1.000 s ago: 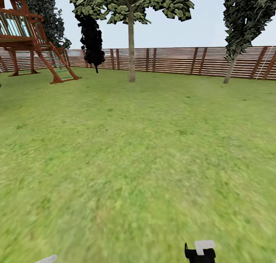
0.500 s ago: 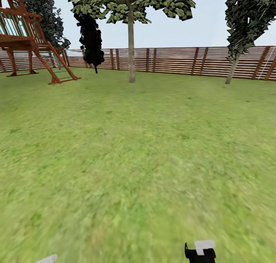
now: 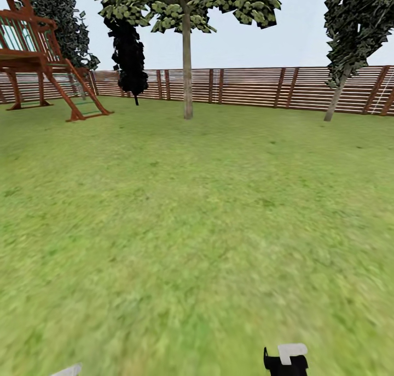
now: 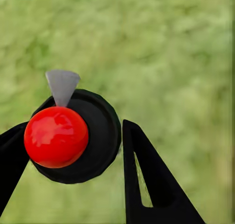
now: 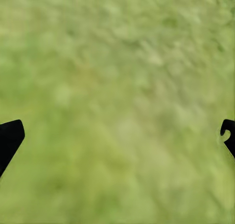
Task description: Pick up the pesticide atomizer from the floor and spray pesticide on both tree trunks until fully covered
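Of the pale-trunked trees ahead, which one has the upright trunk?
The middle tree: its trunk rises straight, whereas the right-hand tree by the fence leans.

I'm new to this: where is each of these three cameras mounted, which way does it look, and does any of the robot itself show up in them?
Head view: on the robot's head, facing forward over the lawn to a tree trunk and fence; robot parts peek in at its lower edge.
Left wrist view: looks along the left hand, holding the red-capped atomizer.
Right wrist view: looks along the open right hand at grass.
All three share the lawn.
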{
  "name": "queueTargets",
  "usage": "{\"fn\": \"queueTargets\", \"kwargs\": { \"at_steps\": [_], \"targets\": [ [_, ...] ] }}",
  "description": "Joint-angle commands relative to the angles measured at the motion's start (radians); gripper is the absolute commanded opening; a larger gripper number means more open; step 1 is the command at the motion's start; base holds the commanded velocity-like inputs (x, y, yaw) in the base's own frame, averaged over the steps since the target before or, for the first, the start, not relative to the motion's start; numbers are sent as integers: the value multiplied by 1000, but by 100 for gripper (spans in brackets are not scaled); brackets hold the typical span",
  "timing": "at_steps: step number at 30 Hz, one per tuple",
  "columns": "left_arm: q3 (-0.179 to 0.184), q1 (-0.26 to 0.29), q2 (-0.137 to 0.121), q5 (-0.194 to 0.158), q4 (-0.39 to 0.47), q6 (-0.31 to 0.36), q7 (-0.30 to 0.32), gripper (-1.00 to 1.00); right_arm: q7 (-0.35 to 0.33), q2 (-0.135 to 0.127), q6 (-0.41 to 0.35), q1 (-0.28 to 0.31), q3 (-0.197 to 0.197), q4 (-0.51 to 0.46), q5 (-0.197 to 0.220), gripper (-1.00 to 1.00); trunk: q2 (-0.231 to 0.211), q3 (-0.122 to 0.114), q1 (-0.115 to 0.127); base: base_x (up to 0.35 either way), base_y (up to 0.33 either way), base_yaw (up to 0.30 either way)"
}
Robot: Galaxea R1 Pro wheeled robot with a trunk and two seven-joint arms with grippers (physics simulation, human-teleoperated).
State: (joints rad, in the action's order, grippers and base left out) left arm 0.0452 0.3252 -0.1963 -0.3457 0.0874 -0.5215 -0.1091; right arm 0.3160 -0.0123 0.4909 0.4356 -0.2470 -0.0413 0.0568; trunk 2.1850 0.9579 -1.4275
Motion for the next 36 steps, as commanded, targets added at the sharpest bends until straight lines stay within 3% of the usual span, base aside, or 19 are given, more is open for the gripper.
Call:
{"fn": "queueTargets", "kwargs": {
  "at_steps": [1, 36],
  "targets": [
    [0, 0, 0, 0, 0, 0, 0, -100, 0, 0, 0, 0, 0, 0, 0, 100, 0, 0, 0, 340, 0, 0],
    [0, 0, -2, 0, 0, 0, 0, -100, 0, -1, 0, 0, 0, 0, 0, 100, 0, 0, 0, 340, 0, 0]
  ]
}}
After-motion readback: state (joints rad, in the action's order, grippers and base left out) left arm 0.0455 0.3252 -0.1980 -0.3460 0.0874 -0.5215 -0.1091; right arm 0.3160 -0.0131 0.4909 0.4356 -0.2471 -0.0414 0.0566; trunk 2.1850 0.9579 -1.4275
